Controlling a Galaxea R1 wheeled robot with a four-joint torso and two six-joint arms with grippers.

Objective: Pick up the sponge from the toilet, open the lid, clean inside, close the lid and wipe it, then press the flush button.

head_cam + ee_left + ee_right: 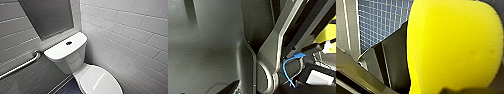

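Sponge (453,45), bright yellow and soft, looks big and very close in the right wrist view. The right gripper (431,80) is squeezed onto it. One dark finger (394,65) lies flat against the side of the sponge. Behind them is a patch of tiny square tiles (381,22).

In the head view the toilet (72,62) stands in a corner between white tiled walls (130,32). It is white and shiny. The lid (100,80) is down and lies flat over the bowl. The tank top (60,51) is a flat white slab with round corners. The flush button (69,43) is a small dark dot in the middle of the tank top.

A shiny metal grab bar (20,66) is fixed to the wall beside the tank, on the left side of the head view. A big grey panel (47,16) hangs on the wall above the tank. A bit of dark floor (68,88) shows next to the bowl.

The left wrist view shows dark grey robot parts and a thin blue cable (288,67) that curls between them. The left gripper (231,88) is just a dark shape at the edge there. I cannot tell whether it is open or closed.
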